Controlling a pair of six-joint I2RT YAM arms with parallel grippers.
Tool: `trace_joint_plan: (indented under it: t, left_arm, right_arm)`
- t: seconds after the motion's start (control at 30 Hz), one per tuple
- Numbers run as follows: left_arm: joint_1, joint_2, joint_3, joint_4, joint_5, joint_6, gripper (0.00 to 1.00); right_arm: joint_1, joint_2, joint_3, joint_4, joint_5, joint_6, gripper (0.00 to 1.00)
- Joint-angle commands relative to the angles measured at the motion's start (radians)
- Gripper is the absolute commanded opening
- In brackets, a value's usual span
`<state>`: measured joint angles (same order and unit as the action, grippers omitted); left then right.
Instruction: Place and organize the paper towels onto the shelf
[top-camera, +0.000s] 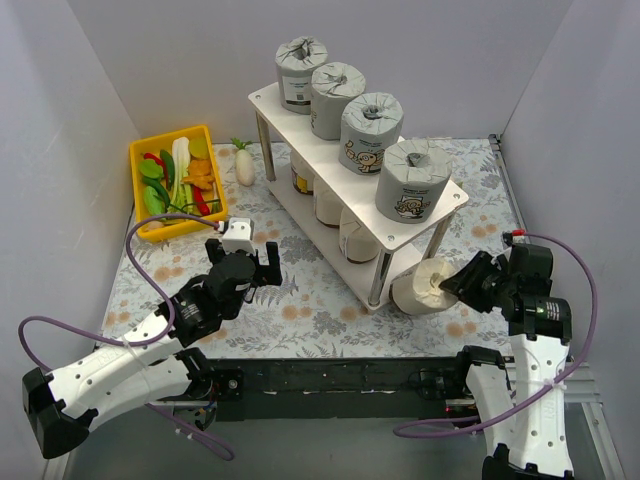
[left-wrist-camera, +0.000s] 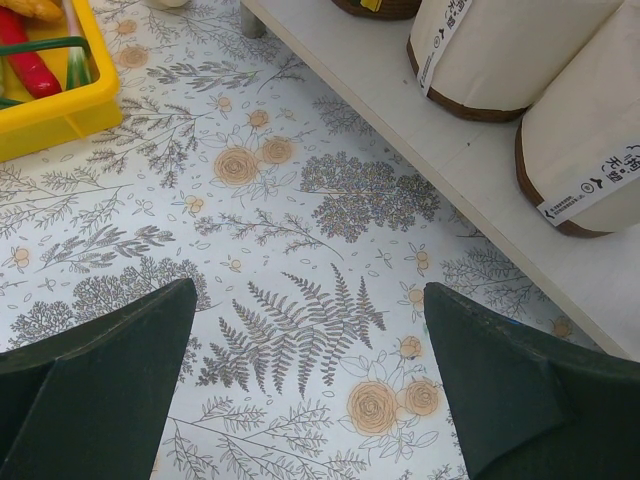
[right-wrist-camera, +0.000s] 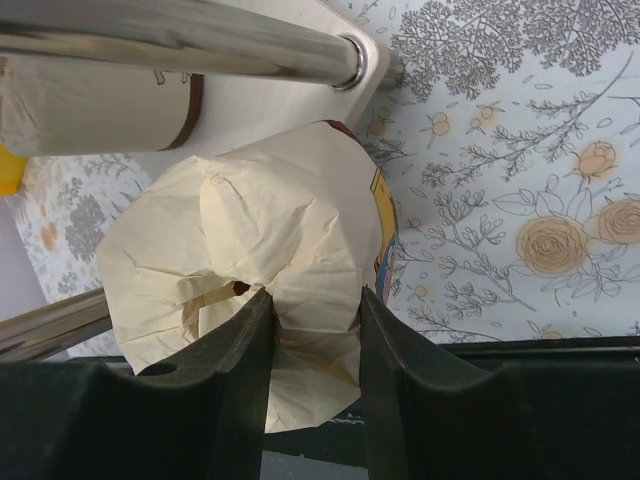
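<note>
item: cream paper towel (top-camera: 422, 287) on its side, low over the table (top-camera: 320, 300), by the near-right leg (top-camera: 378, 283) of the shelf (top-camera: 263, 98) | right claw (top-camera: 452, 287): clamped on its twisted top, probably for insertion into the lower tier | left claw (top-camera: 243, 265): jaws apart, empty, standing by.

four grey rolls (top-camera: 372, 120), four cream rolls (top-camera: 358, 240), one shelf (top-camera: 264, 98), one yellow bin (top-camera: 170, 137), one radish (top-camera: 245, 165).

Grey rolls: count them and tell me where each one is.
4, in a row on the shelf top: far roll, second roll, third roll, near roll. The lower tier is partly hidden.
</note>
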<state>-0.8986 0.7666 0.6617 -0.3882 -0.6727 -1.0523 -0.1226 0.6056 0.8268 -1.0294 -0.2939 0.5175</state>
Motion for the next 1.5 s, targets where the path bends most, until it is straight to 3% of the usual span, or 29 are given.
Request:
trace_joint_plan:
  t: [0.0,0.4,0.6,0.73,0.77,0.87,1.07,1.33,1.47]
  left_arm:
    - [0.004,-0.013,-0.008,0.005,-0.018,0.002,0.98]
    - [0.004,-0.009,-0.005,0.006,-0.022,0.002,0.98]
    - [0.004,-0.009,-0.005,0.005,-0.021,0.000,0.98]
    - [0.004,-0.010,-0.005,0.005,-0.022,0.002,0.98]
    - [0.004,-0.010,-0.007,0.005,-0.024,0.002,0.98]
    - [0.004,-0.013,-0.005,0.000,-0.028,0.000,0.98]
    - [0.004,-0.023,-0.011,0.006,-0.027,-0.002,0.98]
    - [0.004,-0.006,-0.007,0.014,-0.004,0.002,0.98]
    - [0.003,-0.018,-0.011,0.018,0.010,0.000,0.98]
  right_arm:
    - [0.001,-0.009,-0.003,0.133,-0.079,0.065,0.28]
    - [0.021,0.000,-0.077,0.291,-0.091,0.182,0.29]
    - [0.165,0.025,-0.113,0.388,-0.010,0.282,0.34]
    - [0.355,0.065,-0.138,0.495,0.082,0.392,0.48]
    - [0.377,0.075,-0.130,0.508,0.103,0.391,0.55]
    - [0.428,0.111,-0.077,0.462,0.192,0.363,0.59]
    - [0.431,0.065,-0.025,0.358,0.343,0.384,0.59]
    - [0.431,-0.027,-0.115,0.413,0.245,0.443,0.50]
    - [0.431,-0.044,-0.112,0.339,0.236,0.460,0.39]
